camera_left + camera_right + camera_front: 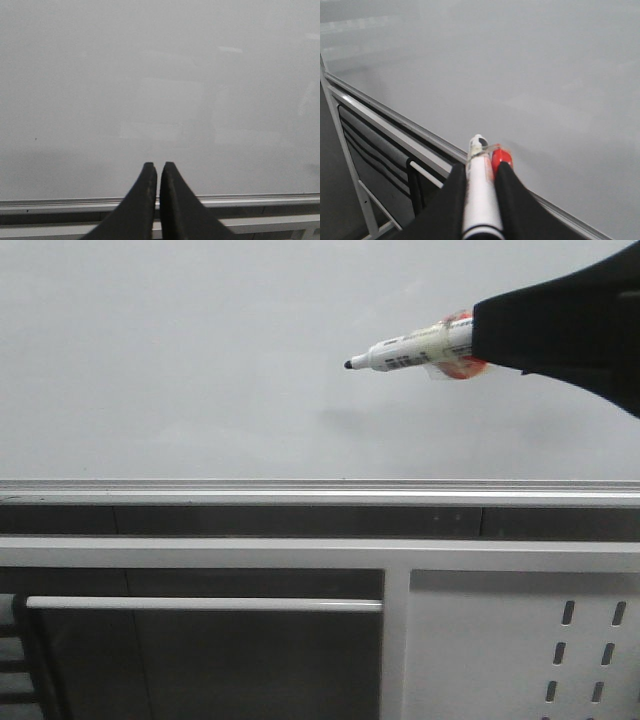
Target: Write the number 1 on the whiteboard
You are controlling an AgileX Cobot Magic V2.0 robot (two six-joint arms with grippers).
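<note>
The whiteboard (200,360) fills the upper part of the front view, pale grey and glossy. The number 1 is out of view; the board surface that shows carries no stroke. My right gripper (480,340) comes in from the right and is shut on a white marker pen (410,348). The pen's black tip (348,365) points left in front of the board, with a faint shadow below it. An orange-red piece (458,368) sits on the pen at the fingers. The right wrist view shows the pen (481,190) between the fingers. My left gripper (158,165) is shut and holds nothing, facing the board (150,75).
A silver rail (300,488) runs along the board's bottom edge. Below it stand a white perforated metal panel (520,650) at the right and a white horizontal bar (200,604) over a dark opening at the left.
</note>
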